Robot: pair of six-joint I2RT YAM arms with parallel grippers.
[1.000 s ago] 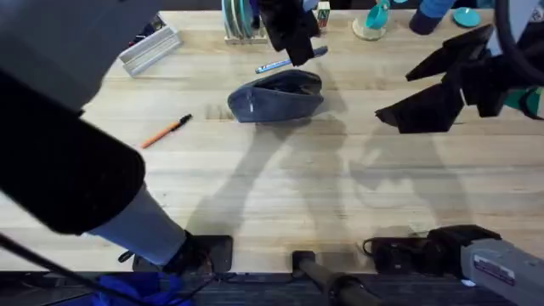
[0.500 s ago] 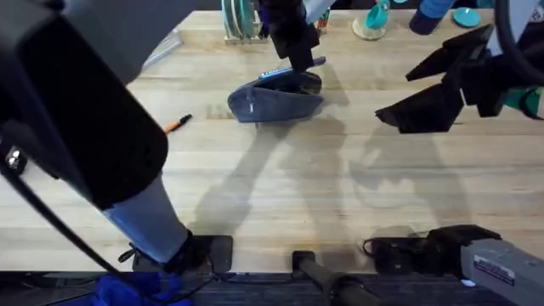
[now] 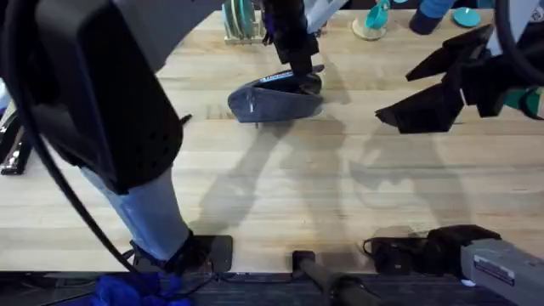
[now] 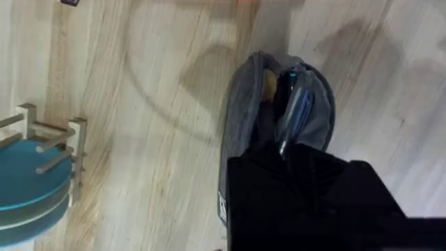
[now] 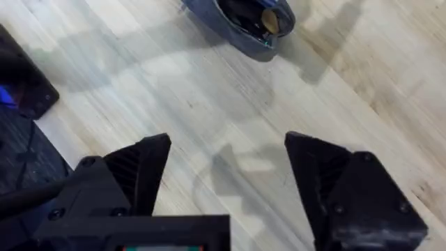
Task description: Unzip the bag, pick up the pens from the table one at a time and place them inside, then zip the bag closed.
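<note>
The blue-grey bag [image 3: 274,99] lies unzipped on the table [image 3: 280,187], far centre. My left gripper [image 3: 297,59] hangs just over the bag's open mouth, shut on the grey-blue pen [image 3: 291,76]. In the left wrist view the pen [image 4: 293,117] lies crosswise in the gripper [image 4: 282,150], above the open bag [image 4: 244,118]. The left arm covers nearly all of the orange pen; only its dark tip [image 3: 184,117] peeks out. My right gripper [image 3: 395,95] hovers open to the right of the bag; its wrist view shows the gripper [image 5: 226,157] empty and the bag [image 5: 240,19] farther off.
A rack of blue plates [image 3: 240,19] and a teal cup [image 3: 374,17] stand along the far edge behind the bag. A black stapler [image 3: 13,146] lies at the left edge. The left arm looms large over the table's left half.
The left gripper has brought the grey-blue pen down toward the bag's opening. The left arm has swung over the orange pen. The right arm has not moved.
</note>
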